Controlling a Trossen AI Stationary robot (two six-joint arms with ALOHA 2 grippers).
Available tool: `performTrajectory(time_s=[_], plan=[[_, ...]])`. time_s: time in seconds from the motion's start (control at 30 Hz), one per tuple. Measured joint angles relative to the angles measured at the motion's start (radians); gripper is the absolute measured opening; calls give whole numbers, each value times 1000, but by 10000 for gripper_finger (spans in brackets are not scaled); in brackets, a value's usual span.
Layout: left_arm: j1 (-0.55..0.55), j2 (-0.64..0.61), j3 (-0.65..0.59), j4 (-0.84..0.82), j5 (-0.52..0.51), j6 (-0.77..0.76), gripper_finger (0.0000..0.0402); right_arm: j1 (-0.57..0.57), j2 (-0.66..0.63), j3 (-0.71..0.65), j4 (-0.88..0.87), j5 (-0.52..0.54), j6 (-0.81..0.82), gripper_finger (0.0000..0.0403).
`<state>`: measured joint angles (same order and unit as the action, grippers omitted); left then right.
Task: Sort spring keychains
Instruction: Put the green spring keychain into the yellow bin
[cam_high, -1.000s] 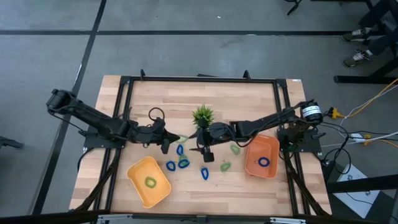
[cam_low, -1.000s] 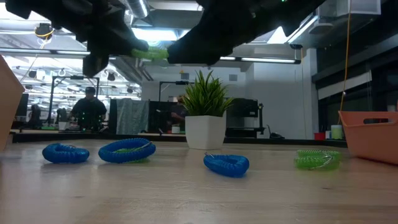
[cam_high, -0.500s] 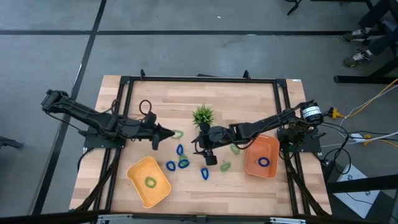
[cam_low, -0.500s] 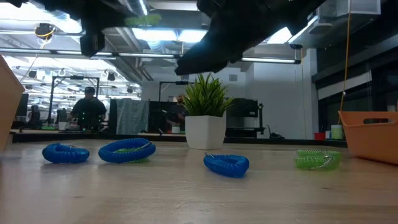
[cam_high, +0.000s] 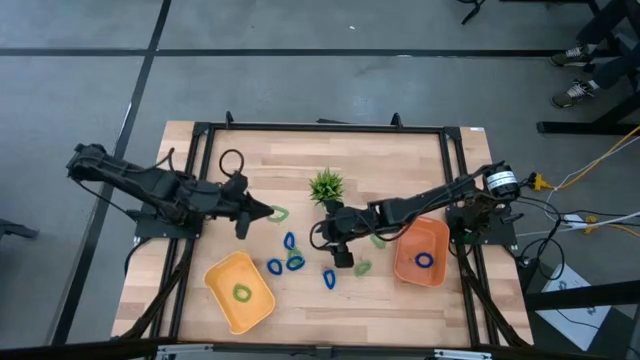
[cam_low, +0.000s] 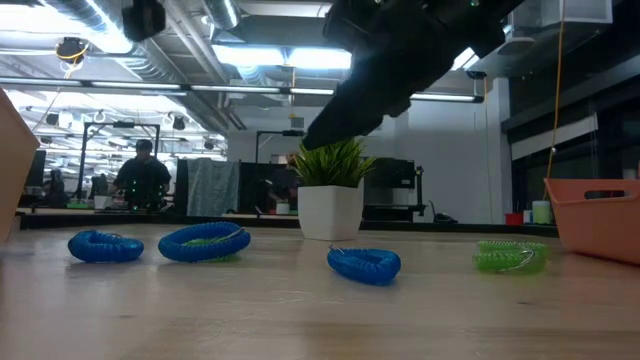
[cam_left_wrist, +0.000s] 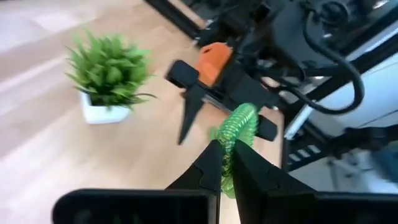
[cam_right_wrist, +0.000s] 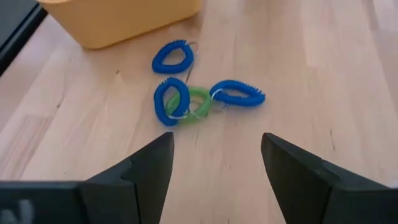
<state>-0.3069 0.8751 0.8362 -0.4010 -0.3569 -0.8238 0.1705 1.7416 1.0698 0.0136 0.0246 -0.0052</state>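
Note:
My left gripper (cam_high: 270, 212) hangs above the table left of the small potted plant (cam_high: 326, 186), shut on a light green spring keychain (cam_left_wrist: 238, 123). My right gripper (cam_right_wrist: 217, 139) stands open above the table's middle, with nothing between its fingers. Ahead of it lie three blue keychains (cam_right_wrist: 173, 56) (cam_right_wrist: 237, 92) (cam_right_wrist: 166, 101); the last one overlaps a green one (cam_right_wrist: 195, 103). Farther right lie one more blue keychain (cam_high: 329, 278) and two green ones (cam_high: 362, 267) (cam_high: 378, 238). A green one (cam_high: 242, 292) lies in the yellow tray (cam_high: 222, 272), a blue one (cam_high: 425, 261) in the orange tray (cam_high: 410, 268). My left gripper pinches the green keychain's coil (cam_left_wrist: 227, 144) between its two fingertips (cam_left_wrist: 211, 163). The rest of the loop sticks out beyond the fingertips. The fingers slant down toward the table's right. The keychain is lifted clear of the table.
The plant in its white pot (cam_low: 330, 212) stands at the table's middle, just beyond my right arm (cam_high: 420, 203). A black frame (cam_high: 320, 128) runs around the table. Bare wood lies along the near edge (cam_high: 330, 310). People and equipment show in the room behind.
My left gripper has risen with the green keychain and drawn back toward the table's left edge; in the low view it has gone up past the picture's top. My right gripper has tipped a little farther down over the keychains on the table, still open.

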Motion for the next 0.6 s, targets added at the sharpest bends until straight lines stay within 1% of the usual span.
performTrajectory(time_s=[0.1, 0.2, 0.33, 0.5, 0.6], plan=[[0, 24, 82, -140, -2, -3, 17, 8, 0, 0, -24, 0, 13, 242], [-1, 44, 123, -216, 55, -26, 17, 18, 0, 0, -56, -1, 32, 242], [-3, 74, 129, -235, 192, -36, 17, 29, 0, 0, -101, 0, 60, 242], [-33, 136, 129, -243, 286, -92, 17, 46, 0, 0, -138, 0, 94, 242], [-61, 179, 129, -271, 343, -160, 17, 55, 0, 0, -166, 0, 110, 242]])
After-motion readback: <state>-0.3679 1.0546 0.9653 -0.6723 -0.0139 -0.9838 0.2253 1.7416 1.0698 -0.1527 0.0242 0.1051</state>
